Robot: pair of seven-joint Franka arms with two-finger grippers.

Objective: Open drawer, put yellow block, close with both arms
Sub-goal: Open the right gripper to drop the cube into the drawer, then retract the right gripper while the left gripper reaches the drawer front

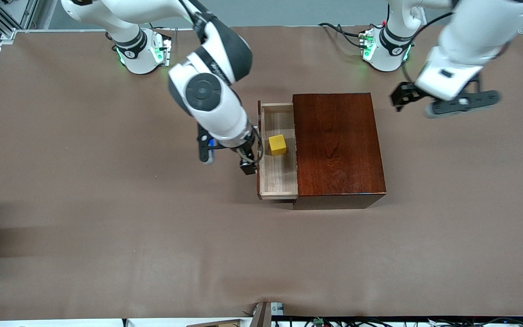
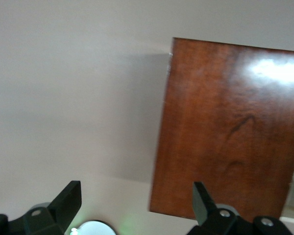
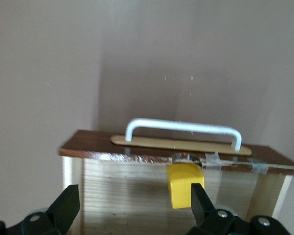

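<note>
Pincers first: right pincer (image 1: 248, 156) at frame centre, fingers spread and holding nothing, high over the open drawer's front, likely placed there to let go of the block. Left pincer (image 1: 418, 101) at upper right, spread too, over bare counter (image 1: 84, 204) beside the box, moving, probably ready to steady it during closing. Dark wooden box (image 1: 338, 145) right of centre. Drawer (image 1: 279, 181) pulled out toward the right arm's end, white handle (image 3: 183, 128) outward. Yellow block (image 1: 277, 145) resting inside the drawer; closing not yet done.
</note>
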